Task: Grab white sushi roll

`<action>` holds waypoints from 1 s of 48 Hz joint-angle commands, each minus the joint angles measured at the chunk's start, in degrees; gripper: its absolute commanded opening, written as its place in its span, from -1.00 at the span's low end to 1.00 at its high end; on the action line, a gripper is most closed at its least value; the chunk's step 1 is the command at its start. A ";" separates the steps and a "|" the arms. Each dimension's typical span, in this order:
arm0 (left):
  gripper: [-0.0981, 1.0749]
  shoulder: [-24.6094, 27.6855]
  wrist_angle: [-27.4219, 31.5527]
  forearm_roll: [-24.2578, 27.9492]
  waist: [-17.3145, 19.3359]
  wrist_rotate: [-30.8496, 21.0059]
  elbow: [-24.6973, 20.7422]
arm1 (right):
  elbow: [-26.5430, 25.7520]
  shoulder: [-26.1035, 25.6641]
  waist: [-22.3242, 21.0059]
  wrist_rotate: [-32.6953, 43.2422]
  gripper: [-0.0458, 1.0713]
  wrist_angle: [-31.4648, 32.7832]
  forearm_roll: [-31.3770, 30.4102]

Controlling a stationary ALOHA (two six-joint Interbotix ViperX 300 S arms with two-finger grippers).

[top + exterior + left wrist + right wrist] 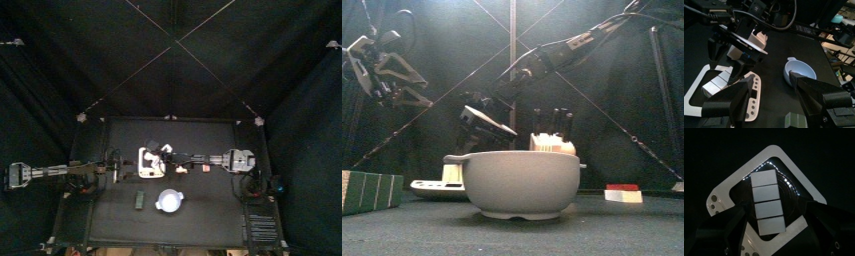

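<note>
Bowl (516,185) up front, big and white. Behind it we saw our right gripper (769,220) hanging with jaws spread wide, empty, over the white sushi roll (765,193), which sat in a row on the cream board (731,193). Our left gripper (774,82) hung beside the board, also parted.
</note>
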 commanded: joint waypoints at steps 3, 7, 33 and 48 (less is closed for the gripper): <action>0.75 0.09 -0.44 0.00 0.18 0.09 -0.70 | -1.49 -0.79 -0.18 -0.09 0.90 -0.26 0.00; 0.75 0.18 -0.44 0.00 0.26 0.09 -0.70 | -1.49 -0.44 -0.09 -0.09 0.90 -0.26 0.00; 0.75 0.09 -0.44 -0.09 0.79 0.09 -0.53 | -2.02 1.32 0.09 -0.18 0.74 -0.26 -0.18; 0.75 0.18 -0.44 -0.18 0.79 0.09 -0.44 | -2.02 0.35 0.09 -0.18 0.25 -0.09 -0.18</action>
